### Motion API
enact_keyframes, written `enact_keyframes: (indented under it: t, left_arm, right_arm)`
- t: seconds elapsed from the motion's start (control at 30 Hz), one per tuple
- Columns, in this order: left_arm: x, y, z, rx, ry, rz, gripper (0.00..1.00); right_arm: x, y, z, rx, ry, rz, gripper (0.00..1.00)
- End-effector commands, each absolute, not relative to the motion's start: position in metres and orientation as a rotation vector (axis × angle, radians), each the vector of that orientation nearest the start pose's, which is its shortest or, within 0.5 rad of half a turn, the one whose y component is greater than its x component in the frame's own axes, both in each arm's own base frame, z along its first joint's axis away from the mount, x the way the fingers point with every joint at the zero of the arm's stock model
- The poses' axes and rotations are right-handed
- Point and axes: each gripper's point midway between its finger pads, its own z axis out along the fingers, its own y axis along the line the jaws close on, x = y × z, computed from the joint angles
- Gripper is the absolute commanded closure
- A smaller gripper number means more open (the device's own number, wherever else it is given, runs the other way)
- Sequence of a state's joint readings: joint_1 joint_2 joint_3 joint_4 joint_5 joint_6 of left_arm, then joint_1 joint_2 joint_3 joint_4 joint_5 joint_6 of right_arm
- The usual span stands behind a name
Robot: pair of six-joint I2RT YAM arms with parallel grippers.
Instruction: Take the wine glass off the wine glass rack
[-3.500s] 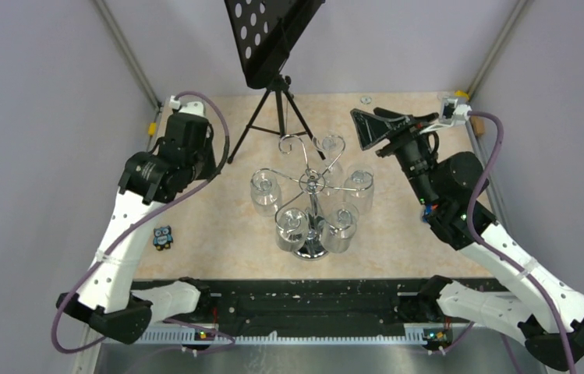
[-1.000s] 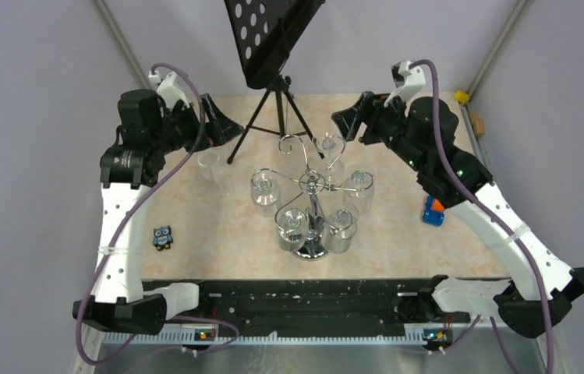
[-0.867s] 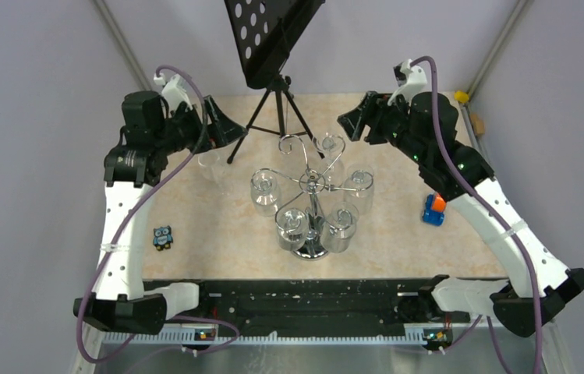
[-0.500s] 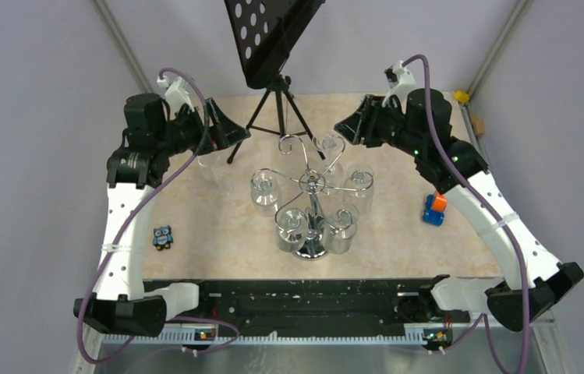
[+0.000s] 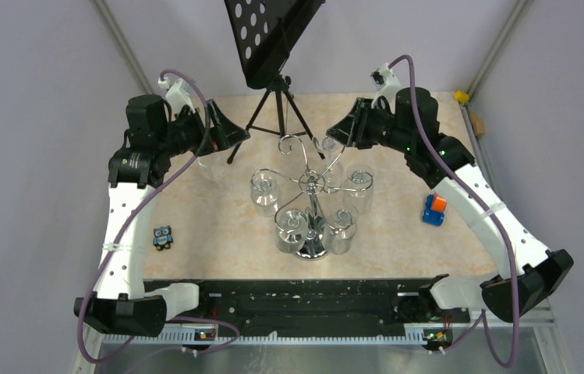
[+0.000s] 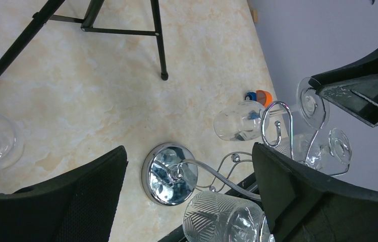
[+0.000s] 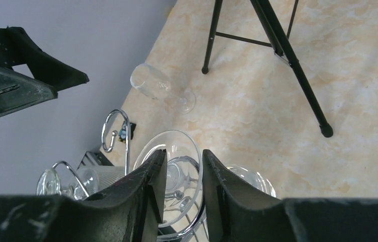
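The chrome wine glass rack [image 5: 309, 251] stands mid-table with several glasses hanging bowl-down from its scroll arms. My right gripper [image 5: 338, 132] is at the rack's back arm. In the right wrist view its jaws [image 7: 184, 154] stand narrowly open, one on each side of the round foot of that wine glass [image 7: 176, 138], and no contact shows. The left gripper [image 5: 230, 132] hovers wide open and empty left of the rack; the left wrist view has the gripper [image 6: 189, 148] looking at the mirrored base [image 6: 169, 174]. Another glass [image 5: 209, 162] stands on the table beneath it.
A black music stand [image 5: 273, 39] on a tripod [image 5: 277, 109] stands behind the rack, its legs spread between the two grippers. A small owl toy [image 5: 163, 237] lies at the left and an orange and blue toy [image 5: 433, 209] at the right.
My right arm has swung left to the rack's back glass and its jaws have narrowed around the foot. The left arm has risen a little and its gripper has opened wide.
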State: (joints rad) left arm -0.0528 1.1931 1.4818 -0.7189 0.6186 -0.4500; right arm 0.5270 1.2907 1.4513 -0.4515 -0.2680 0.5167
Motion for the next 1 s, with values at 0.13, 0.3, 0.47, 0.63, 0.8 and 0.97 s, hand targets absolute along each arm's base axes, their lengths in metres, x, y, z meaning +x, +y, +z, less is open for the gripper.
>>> enact_keyframes:
  t: [0.13, 0.3, 0.47, 0.63, 0.8, 0.97]
  left_arm:
    - [0.311, -0.115, 0.367, 0.011, 2.028, -0.789, 0.03]
    - [0.311, -0.113, 0.364, 0.008, 2.038, -0.769, 0.03]
    - [0.312, -0.113, 0.363, 0.008, 2.042, -0.768, 0.03]
    - [0.313, -0.112, 0.363, 0.003, 2.042, -0.757, 0.03]
    - [0.315, -0.111, 0.364, 0.004, 2.042, -0.756, 0.03]
    - [0.315, -0.111, 0.363, 0.005, 2.043, -0.753, 0.03]
  right_arm:
    - [0.302, 0.265, 0.388, -0.232, 1.875, 1.06, 0.69]
    - [0.298, 0.27, 0.392, -0.236, 1.872, 1.11, 0.7]
    - [0.293, 0.275, 0.39, -0.223, 1.888, 1.169, 0.69]
    - [0.285, 0.283, 0.391, -0.219, 1.895, 1.268, 0.67]
    - [0.281, 0.288, 0.386, -0.228, 1.92, 1.314, 0.66]
    - [0.278, 0.288, 0.388, -0.227, 1.912, 1.331, 0.77]
